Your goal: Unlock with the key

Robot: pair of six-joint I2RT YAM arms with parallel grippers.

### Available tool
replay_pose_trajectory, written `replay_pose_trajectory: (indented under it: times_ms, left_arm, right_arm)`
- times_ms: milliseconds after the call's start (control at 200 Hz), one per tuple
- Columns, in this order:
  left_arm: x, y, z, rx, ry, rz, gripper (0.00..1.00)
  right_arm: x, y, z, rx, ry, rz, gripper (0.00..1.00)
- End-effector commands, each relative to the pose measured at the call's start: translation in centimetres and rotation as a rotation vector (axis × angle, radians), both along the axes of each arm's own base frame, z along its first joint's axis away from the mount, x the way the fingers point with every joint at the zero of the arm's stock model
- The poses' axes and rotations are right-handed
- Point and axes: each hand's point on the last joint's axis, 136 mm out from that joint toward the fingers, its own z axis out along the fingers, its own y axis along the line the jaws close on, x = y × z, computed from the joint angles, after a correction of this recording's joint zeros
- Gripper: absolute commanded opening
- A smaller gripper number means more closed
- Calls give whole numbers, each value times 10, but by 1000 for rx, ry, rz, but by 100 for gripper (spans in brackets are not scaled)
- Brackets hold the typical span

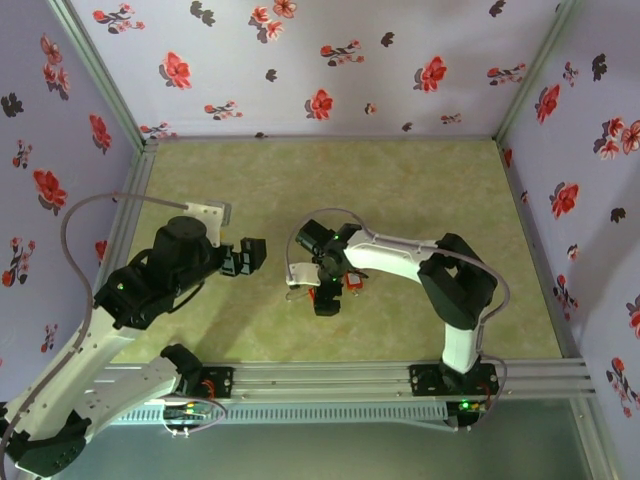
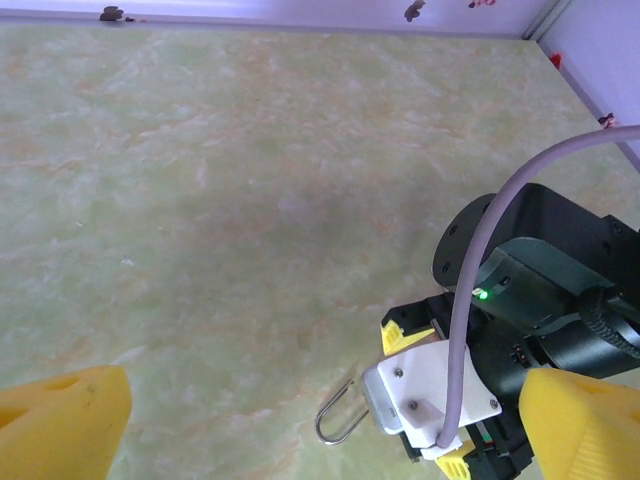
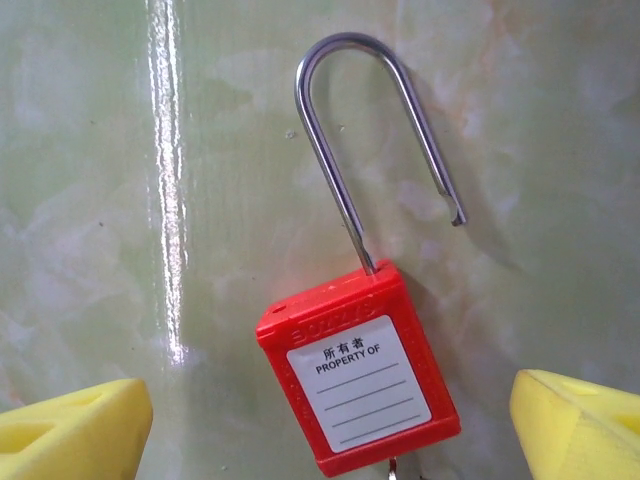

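A red padlock point(image 3: 358, 388) with a white "PROPERTY OF" label lies flat on the green tabletop. Its steel shackle point(image 3: 345, 120) is sprung open, one leg in the body and the other end free. A sliver of metal point(image 3: 392, 467) pokes out under the body at the frame's edge; I cannot tell if it is the key. My right gripper point(image 3: 328, 425) hovers over the padlock, open, its yellow fingers point(image 3: 75, 432) wide on either side and touching nothing. In the top view the right gripper point(image 1: 326, 296) points down mid-table. The left gripper point(image 1: 250, 256) is open to its left; in its wrist view the shackle point(image 2: 340, 415) sticks out from under the right wrist.
Flowered walls enclose the green table point(image 1: 400, 190) on three sides. A grey cable point(image 2: 500, 230) arcs over the right wrist. The aluminium rail point(image 1: 330, 378) with both arm bases runs along the near edge.
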Motion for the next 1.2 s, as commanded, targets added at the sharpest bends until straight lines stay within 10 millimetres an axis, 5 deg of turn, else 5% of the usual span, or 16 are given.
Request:
replay_pose_trajectory:
  times_ms: [0,415,720,840,950,1085,1195]
  left_arm:
    - [0,10,12,14,-40,17,100]
    - [3,20,9,30,-38,53,100]
    - [2,26,11,37,-50,64,100]
    - [1,28,14,43,-58,62,100]
    - [1,30,18,49,-68,64,100]
    - [2,32,21,46,-67,72,100]
    - [0,33,22,42,-62,78,100]
  right_arm:
    - [4,2,-3,-11,-45,39,91]
    - [17,8,-29,-69,-110,-27,74]
    - [17,-4,-29,-111,-91,-222,26]
    - [24,-2,-23,-99,-55,-507,12]
    - [37,-8,-25,-177,-9,-946,0]
    - [36,-17,-34,-232,37,-1435,0]
    - [38,-2,-32,-115,41,-1598,0]
